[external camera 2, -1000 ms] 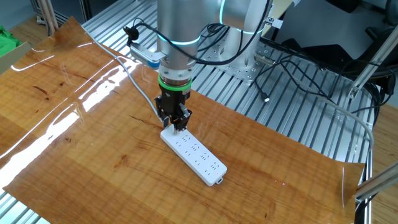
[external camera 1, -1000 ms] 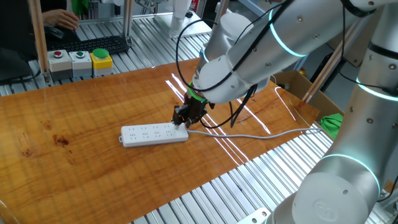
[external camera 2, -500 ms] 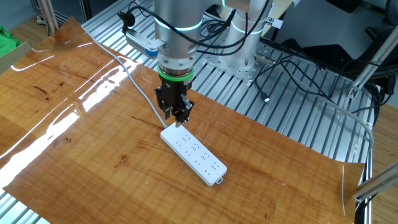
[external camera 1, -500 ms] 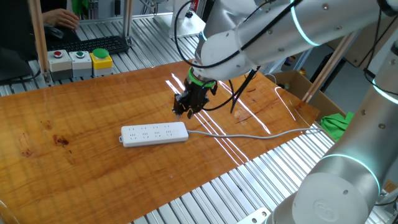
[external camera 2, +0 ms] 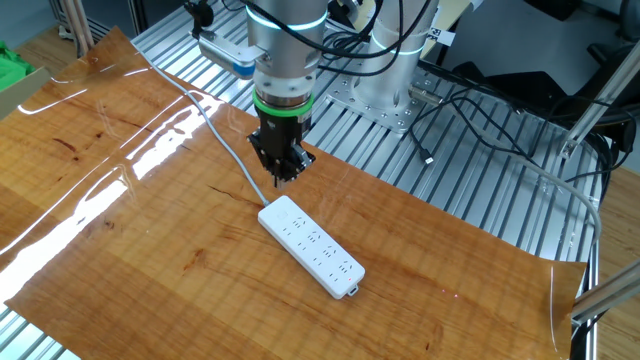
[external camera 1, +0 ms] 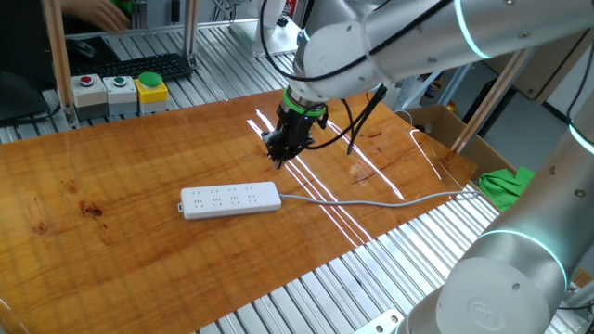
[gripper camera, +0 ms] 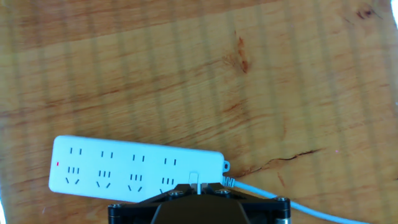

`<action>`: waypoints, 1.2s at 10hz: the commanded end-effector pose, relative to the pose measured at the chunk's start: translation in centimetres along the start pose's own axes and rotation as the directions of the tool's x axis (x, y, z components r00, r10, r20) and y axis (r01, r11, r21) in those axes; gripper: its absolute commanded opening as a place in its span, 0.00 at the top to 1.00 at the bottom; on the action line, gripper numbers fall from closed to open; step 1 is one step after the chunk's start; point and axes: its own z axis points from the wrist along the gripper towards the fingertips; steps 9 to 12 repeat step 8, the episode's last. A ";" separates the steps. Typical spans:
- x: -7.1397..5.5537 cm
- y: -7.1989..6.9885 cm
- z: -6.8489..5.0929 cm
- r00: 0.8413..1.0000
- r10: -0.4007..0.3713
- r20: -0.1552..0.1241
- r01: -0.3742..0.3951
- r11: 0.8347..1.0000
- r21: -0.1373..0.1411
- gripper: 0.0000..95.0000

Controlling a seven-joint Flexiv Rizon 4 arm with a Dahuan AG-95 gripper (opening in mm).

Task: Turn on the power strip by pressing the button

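Note:
The white power strip (external camera 1: pixel 230 199) lies flat on the wooden table, its grey cable (external camera 1: pixel 371 201) running off to the right. It also shows in the other fixed view (external camera 2: pixel 312 246) and the hand view (gripper camera: pixel 134 167). The button (gripper camera: pixel 194 179) is a small white rectangle at the strip's cable end, just ahead of my fingertips in the hand view. A tiny red dot shows at the strip's far end. My gripper (external camera 1: pixel 278 160) hangs above the table beyond the cable end, clear of the strip. It points down in the other fixed view (external camera 2: pixel 283 180) too. Its fingers are shut and hold nothing.
One red and two green knobs on grey and yellow boxes (external camera 1: pixel 119 90) and a black keyboard (external camera 1: pixel 148 65) stand at the table's far left. A cardboard box (external camera 1: pixel 444 130) and a green thing (external camera 1: pixel 506 181) are at the right. Loose black cables (external camera 2: pixel 480 120) lie behind the arm.
My gripper has risen from the strip's cable end, where it touched the strip earlier, and moved up and away from it. The strip has not moved.

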 end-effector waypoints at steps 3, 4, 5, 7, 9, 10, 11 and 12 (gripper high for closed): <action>-0.2 0.1 -0.7 0.996 -0.083 0.012 0.083 0.997 0.005 1.00; -0.2 0.1 -0.8 0.997 -0.082 0.012 0.082 0.997 0.006 1.00; -0.2 0.1 -0.8 0.997 -0.081 0.014 0.081 0.997 0.009 1.00; -0.2 0.1 -0.9 0.997 -0.079 0.015 0.079 0.997 0.009 1.00; -0.2 0.1 -0.9 0.997 -0.078 0.016 0.078 0.997 0.010 1.00; -0.2 0.1 -0.9 0.997 -0.078 0.016 0.078 0.997 0.010 1.00; -0.2 0.1 -0.9 0.997 -0.078 0.016 0.078 0.997 0.010 1.00; -0.2 0.1 -0.9 0.997 -0.078 0.016 0.078 0.997 0.010 1.00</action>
